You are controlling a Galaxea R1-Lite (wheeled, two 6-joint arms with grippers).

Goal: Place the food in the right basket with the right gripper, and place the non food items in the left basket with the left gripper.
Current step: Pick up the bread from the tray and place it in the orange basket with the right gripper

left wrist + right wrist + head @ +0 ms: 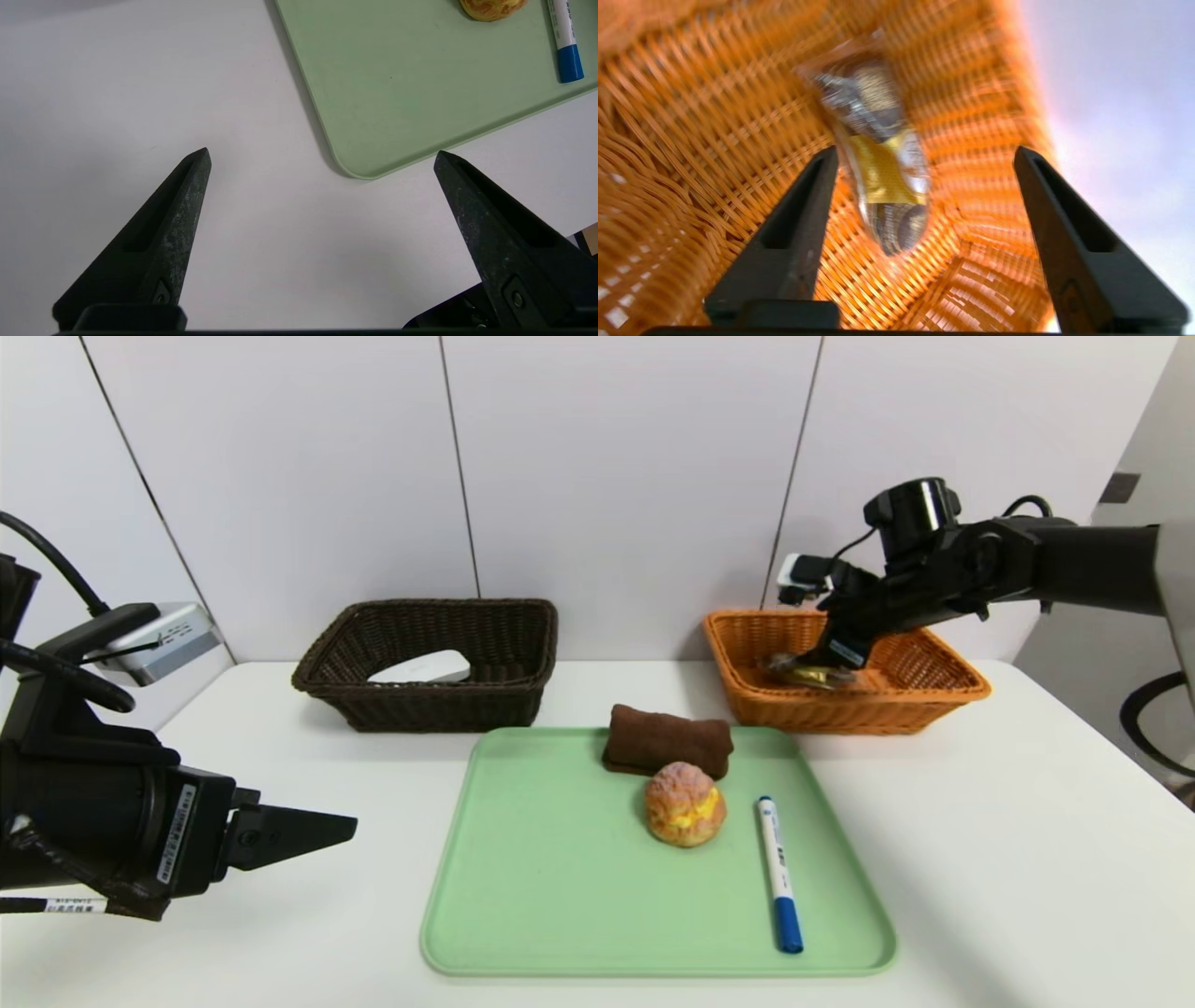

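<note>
right gripper point(924, 154) jaws apart over orange basket point(934, 695) | chocolate pack point(882, 158) loose (blurred) | risk: wrapper snags a finger on withdrawal | left gripper point(322, 156) open, parked

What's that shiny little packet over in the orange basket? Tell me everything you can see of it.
The pack of chocolates is a clear, crinkly wrapper holding dark round pieces, with a gold label across its middle. It sits inside the orange basket, against the woven wicker. The right gripper hangs over it with its fingers spread apart on either side, so nothing is squeezing it; whether one finger brushes the wrapper is unclear.
</note>
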